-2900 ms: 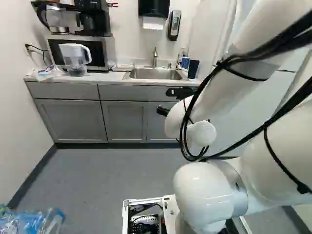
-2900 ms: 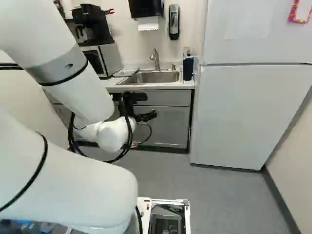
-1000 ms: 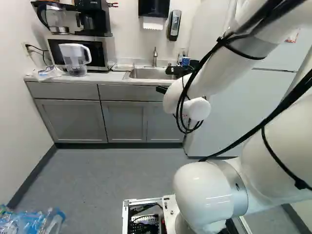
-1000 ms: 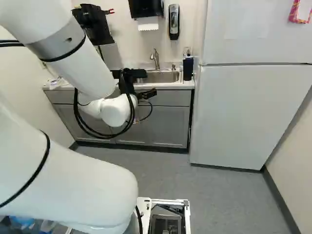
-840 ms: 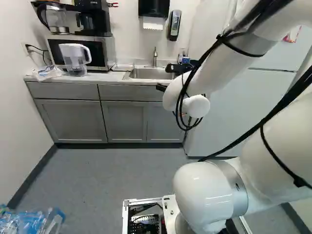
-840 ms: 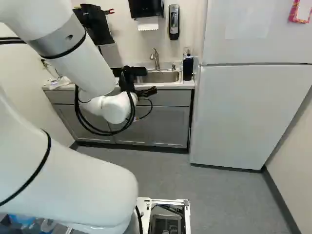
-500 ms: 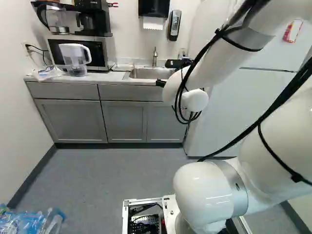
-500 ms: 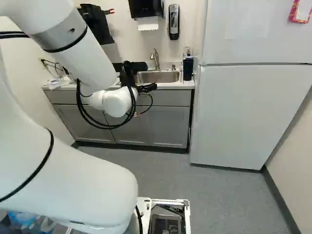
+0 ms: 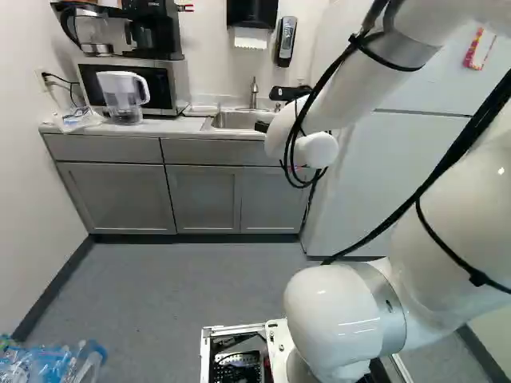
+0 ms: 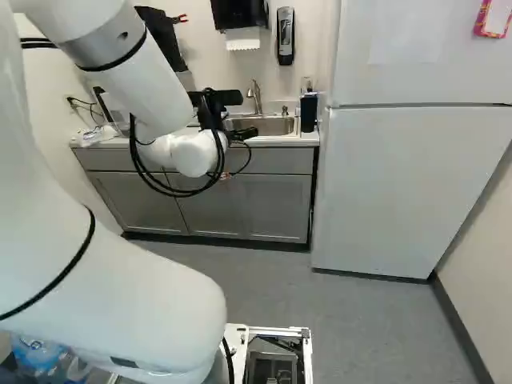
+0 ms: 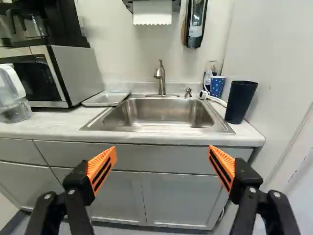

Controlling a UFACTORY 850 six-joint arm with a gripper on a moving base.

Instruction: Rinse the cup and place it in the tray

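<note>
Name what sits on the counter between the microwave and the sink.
A shallow tray lies flat on the counter there; the wrist view shows it.

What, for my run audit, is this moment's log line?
gripper: open, holding nothing | sink: ahead | dark cup, dotted cup: beside sink | tray: between sink and microwave | rinse: not under way

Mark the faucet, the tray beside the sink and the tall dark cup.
Faucet (image 11: pixel 160 74): wrist view, on its upright body.
Tray (image 11: pixel 106 98): wrist view, on its bare inner floor.
Tall dark cup (image 11: pixel 240 104): wrist view, on its side wall below the rim.
</note>
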